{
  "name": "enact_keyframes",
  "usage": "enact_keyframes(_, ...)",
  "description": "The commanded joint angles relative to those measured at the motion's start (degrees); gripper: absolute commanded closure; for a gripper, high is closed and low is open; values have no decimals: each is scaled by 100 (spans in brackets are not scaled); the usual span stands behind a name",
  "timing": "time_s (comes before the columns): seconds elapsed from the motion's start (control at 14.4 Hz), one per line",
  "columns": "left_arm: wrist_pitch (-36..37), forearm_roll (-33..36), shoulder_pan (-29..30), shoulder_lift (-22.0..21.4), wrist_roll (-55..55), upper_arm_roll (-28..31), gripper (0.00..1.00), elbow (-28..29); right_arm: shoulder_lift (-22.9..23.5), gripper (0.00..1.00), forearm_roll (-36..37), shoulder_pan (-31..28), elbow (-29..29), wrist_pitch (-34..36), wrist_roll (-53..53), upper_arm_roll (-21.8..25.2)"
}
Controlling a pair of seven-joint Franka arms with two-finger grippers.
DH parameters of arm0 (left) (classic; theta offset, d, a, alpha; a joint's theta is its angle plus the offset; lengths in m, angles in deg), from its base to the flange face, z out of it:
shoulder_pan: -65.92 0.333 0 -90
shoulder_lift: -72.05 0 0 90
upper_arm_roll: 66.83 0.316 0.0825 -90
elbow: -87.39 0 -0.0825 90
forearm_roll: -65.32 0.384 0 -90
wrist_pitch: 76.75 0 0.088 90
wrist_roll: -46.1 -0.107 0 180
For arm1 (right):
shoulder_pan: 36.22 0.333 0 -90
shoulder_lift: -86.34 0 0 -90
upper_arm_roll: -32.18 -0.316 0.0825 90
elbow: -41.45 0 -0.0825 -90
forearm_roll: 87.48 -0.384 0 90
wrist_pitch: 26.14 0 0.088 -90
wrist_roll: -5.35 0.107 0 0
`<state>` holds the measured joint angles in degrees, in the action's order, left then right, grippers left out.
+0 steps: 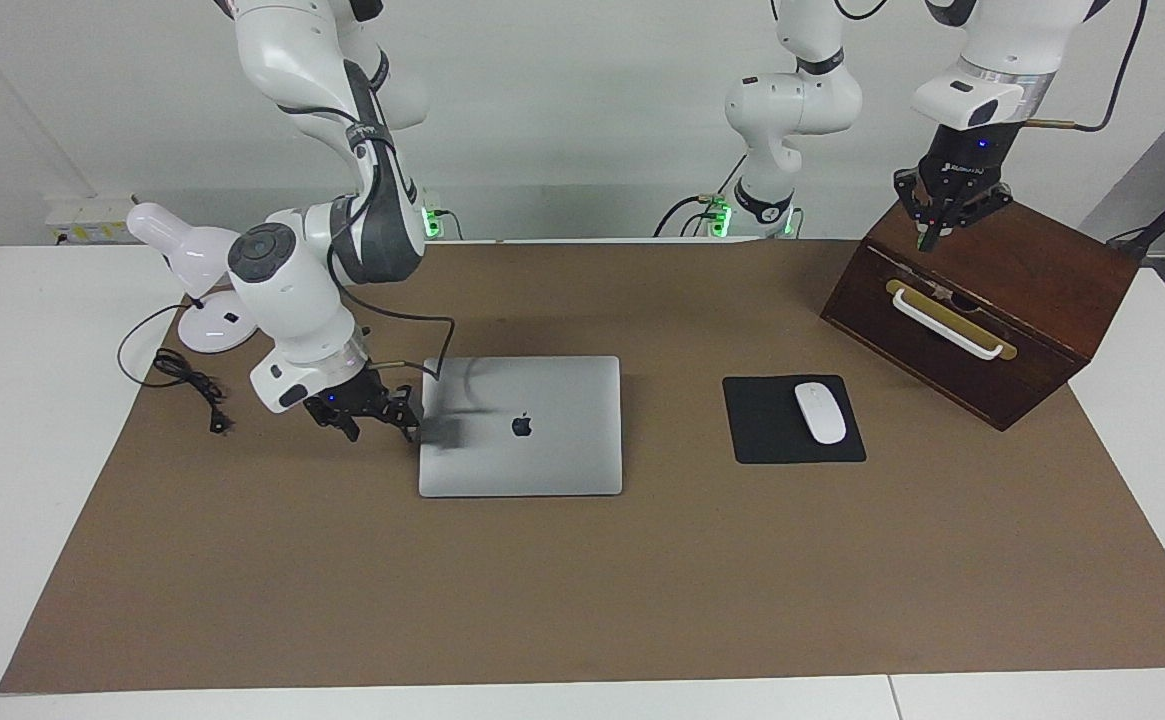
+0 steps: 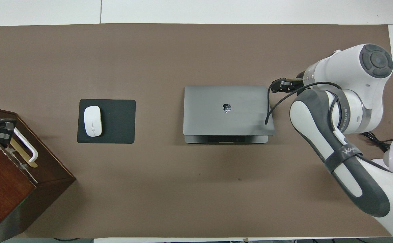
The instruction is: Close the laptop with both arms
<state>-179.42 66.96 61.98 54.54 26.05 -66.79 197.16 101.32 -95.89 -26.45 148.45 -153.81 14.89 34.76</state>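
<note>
White counter [image 1: 32,480] covered by brown mat [image 1: 582,580]. Laptop [image 1: 522,425] laid mid-mat, lid partly open. Right claw [image 1: 382,415] spread, positioned just beside laptop's edge toward right arm's end. Left claw [image 1: 945,205] pressed together, raised over wooden box [image 1: 1032,290]. White mouse [image 1: 820,412] seated on black mouse pad [image 1: 767,440] between laptop and box.

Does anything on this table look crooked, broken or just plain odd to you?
Only the wooden box stands out: it sits turned at an angle at the left arm's end of the table, while the partly open laptop and the mouse pad lie square to the brown mat. Nothing looks spilled or damaged.
</note>
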Motion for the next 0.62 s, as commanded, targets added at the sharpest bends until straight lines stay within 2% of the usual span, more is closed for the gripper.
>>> enact_keyframes(0.0, 81, 126, 86, -51, 10, -30, 100, -26, -135, 12, -3, -80, 181, -153, -207, -56)
enact_keyframes(0.49, 54, 126, 112, -87, 160, -30, 100, -26, -144, 12, -3, -80, 164, -144, -199, -56)
enact_keyframes(0.55, 54, 126, 112, -87, 160, -30, 83, -26, -144, 12, -3, -80, 146, -144, -199, -48)
